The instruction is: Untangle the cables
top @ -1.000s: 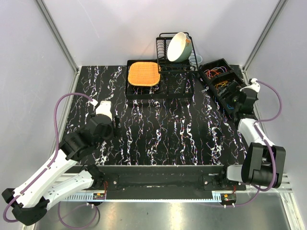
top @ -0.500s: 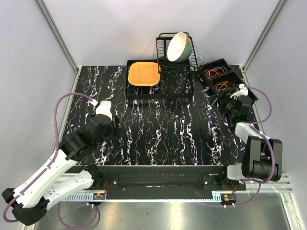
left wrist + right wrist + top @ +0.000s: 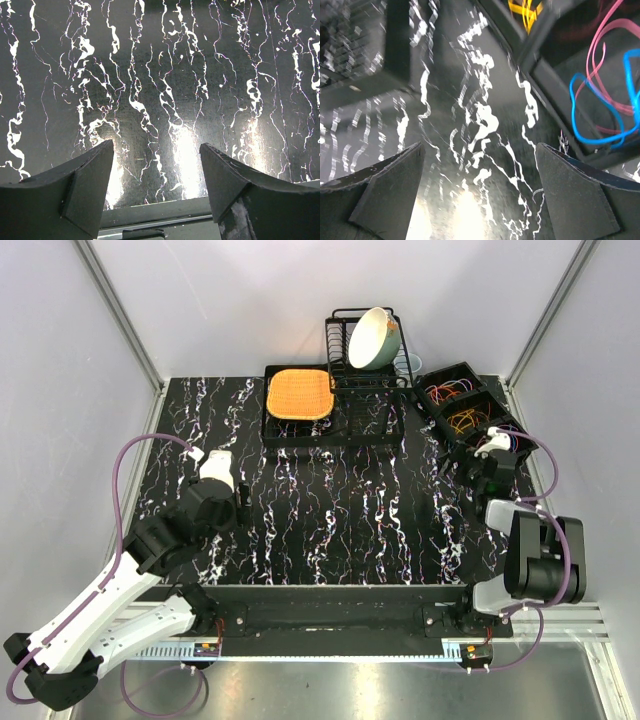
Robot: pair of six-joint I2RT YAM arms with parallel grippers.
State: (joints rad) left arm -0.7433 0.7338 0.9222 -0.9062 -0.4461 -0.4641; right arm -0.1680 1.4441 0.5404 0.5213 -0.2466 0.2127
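The cables lie in a black compartment bin [image 3: 440, 412] at the back right: maroon-red loops [image 3: 443, 392], orange loops [image 3: 462, 420] and a blue one [image 3: 507, 440]. In the right wrist view a blue cable [image 3: 600, 112] and pink-red loops [image 3: 606, 52] lie in one compartment, with yellow-orange ones [image 3: 525, 9] in the compartment beyond. My right gripper [image 3: 474, 462] [image 3: 480, 190] is open and empty over the marble table, just left of the bin's wall [image 3: 555, 102]. My left gripper [image 3: 240, 502] [image 3: 157, 190] hangs open and empty over bare table at the left.
A black dish rack [image 3: 345, 350] holding a tilted cream bowl [image 3: 372, 337] stands at the back centre. An orange pad [image 3: 299, 393] lies on a black tray [image 3: 300, 430] beside it. The cell's walls close in on both sides.
My right gripper has drawn back from over the bin and swung down and left to the table beside it. The left arm has not moved.
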